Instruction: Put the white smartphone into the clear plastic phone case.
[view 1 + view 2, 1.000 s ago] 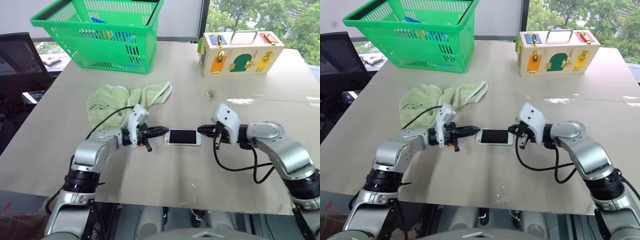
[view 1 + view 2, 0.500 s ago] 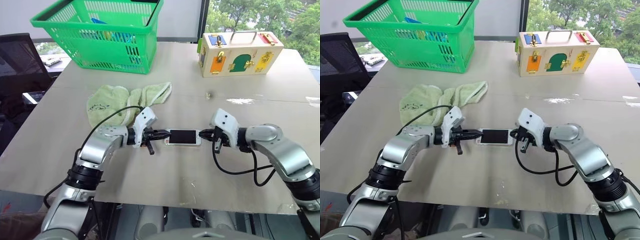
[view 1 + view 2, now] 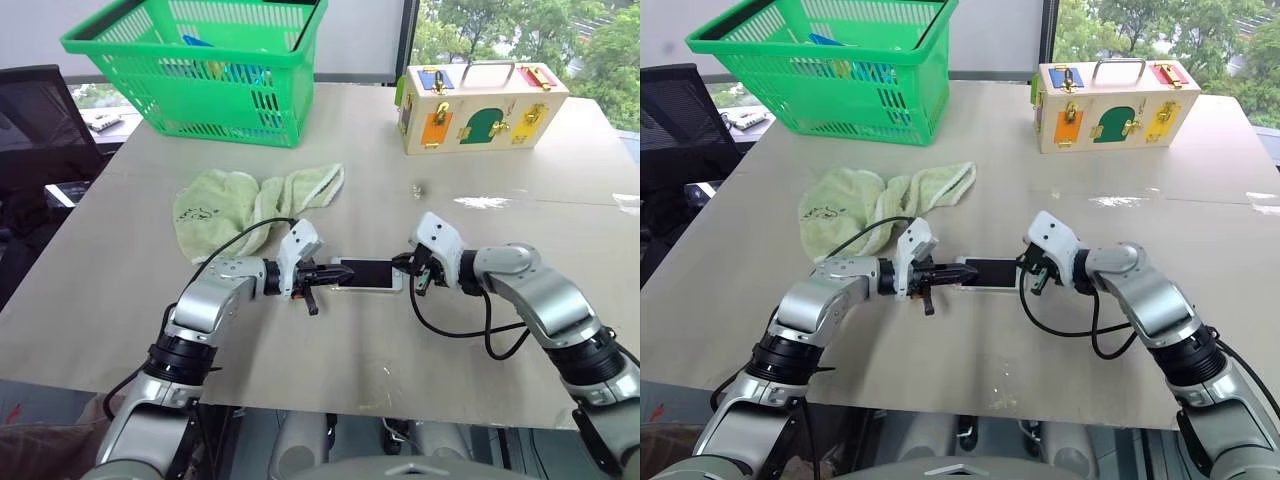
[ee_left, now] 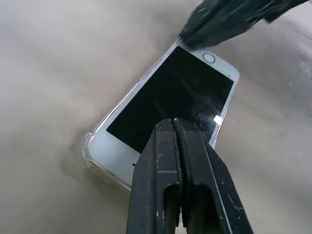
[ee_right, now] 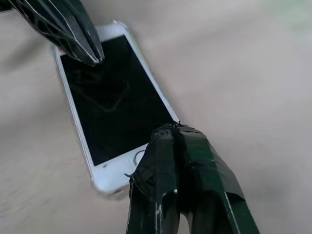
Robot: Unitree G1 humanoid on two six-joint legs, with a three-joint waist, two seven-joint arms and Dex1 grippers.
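The left gripper is clenched, its two black fingers pressed together with nothing between them, and its tip sits over the left end of the white phone. The right gripper is clenched too, empty, with its tip over the phone's other end, the one with the round button. The phone lies flat and screen-up on the table, between the two grippers. A clear case shows as a thin see-through rim around the phone's corner and long edge, so the phone lies in it; whether it is fully seated I cannot tell. Behind the left arm lies a crumpled pale green cloth. Farther back stand a green basket on the left and a wooden box with coloured latches on the right.
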